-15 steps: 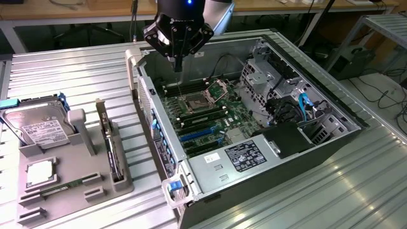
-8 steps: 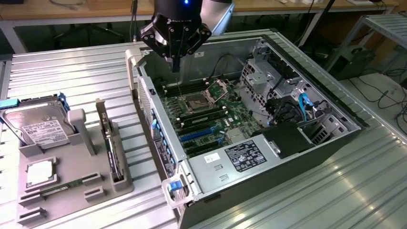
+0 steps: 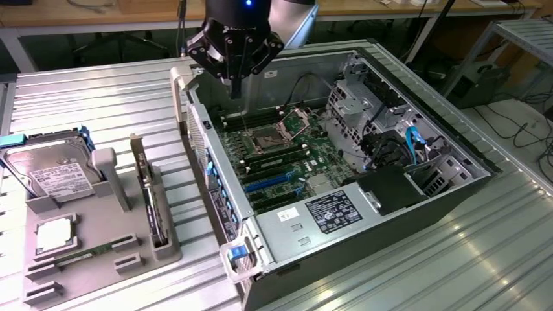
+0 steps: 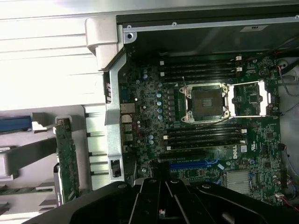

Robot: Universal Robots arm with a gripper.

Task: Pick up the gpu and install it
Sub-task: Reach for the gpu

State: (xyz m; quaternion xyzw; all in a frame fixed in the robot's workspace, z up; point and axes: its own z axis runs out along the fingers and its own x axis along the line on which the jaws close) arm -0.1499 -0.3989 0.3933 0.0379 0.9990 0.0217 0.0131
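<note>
Exterior view: black robot gripper [image 3: 235, 87] hung pressed together, empty, above open grey computer case [image 3: 363, 253], upper centre. Thin green gpu card [image 3: 155, 207] stood untouched in grey holder tray [image 3: 100, 223], lower left; pickup and install both left.

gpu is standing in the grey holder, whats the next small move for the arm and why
Probably swing the gripper out over the gpu and open it. It hangs shut and empty above the open computer case, while the card stands on edge in the holder at the exterior view's left, untouched.
</note>
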